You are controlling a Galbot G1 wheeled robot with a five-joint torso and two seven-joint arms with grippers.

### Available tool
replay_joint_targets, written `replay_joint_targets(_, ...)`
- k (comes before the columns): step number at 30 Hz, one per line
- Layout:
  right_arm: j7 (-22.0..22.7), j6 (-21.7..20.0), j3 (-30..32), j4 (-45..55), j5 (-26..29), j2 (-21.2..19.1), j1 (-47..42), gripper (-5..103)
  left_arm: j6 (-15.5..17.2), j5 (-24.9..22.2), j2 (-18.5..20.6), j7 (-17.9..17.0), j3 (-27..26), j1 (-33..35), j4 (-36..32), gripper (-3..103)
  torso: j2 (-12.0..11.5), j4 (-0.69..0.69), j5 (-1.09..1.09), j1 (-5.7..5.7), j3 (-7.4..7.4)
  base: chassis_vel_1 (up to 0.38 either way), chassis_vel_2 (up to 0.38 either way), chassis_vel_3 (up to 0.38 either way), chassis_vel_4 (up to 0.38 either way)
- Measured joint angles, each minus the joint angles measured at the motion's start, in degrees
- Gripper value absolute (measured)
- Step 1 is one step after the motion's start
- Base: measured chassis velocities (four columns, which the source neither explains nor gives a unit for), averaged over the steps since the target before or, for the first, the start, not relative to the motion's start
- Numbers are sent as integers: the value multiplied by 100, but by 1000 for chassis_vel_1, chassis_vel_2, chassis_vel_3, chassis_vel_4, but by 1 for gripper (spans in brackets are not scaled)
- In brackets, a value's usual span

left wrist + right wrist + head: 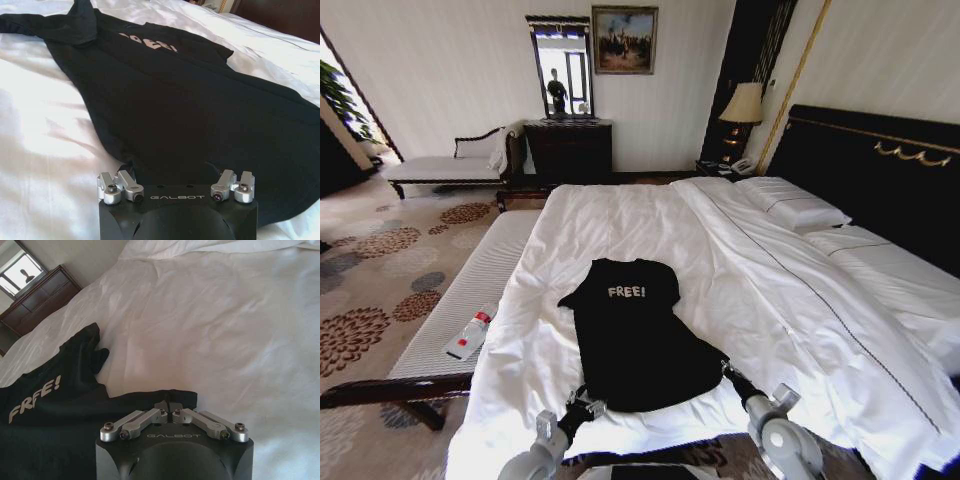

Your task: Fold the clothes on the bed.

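Note:
The clothes are one black T-shirt (632,335) with white "FREE!" lettering, lying flat on the white bed (650,215), collar away from me and hem toward me. One sleeve looks tucked inward. My left gripper (582,402) is at the hem's left corner. In the left wrist view this left gripper (177,175) stands open, its linkages spread wide just over the T-shirt (190,115). At the hem's right corner, my right gripper (727,372) is shut. The right wrist view has the right gripper (168,407) pinching the edge of the T-shirt (60,415).
A narrow white-cushioned bench (470,290) runs along the bed's left side with a plastic bottle (470,335) on it. Pillows (790,205) and a dark headboard (880,175) lie to the right. A chaise (450,165) and dresser (568,150) stand by the far wall.

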Motion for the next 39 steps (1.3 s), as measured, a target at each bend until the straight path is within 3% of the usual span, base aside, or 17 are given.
replay_joint_targets(9,28,-19,8,37,34,-2,42,0,45,-34,-75,-49,411,-272,84,75,0,2,-1,0,0,0,0,0,0)
replay_joint_targets(24,57,-27,-63,21,7,39,122,0,179,-65,337,4,276,424,-652,74,0,2,0,0,0,0,0,0,0)
replay_joint_targets(39,57,-11,-38,110,6,28,94,0,151,162,148,52,131,705,-619,75,-1,2,0,0,0,0,0,0,0)
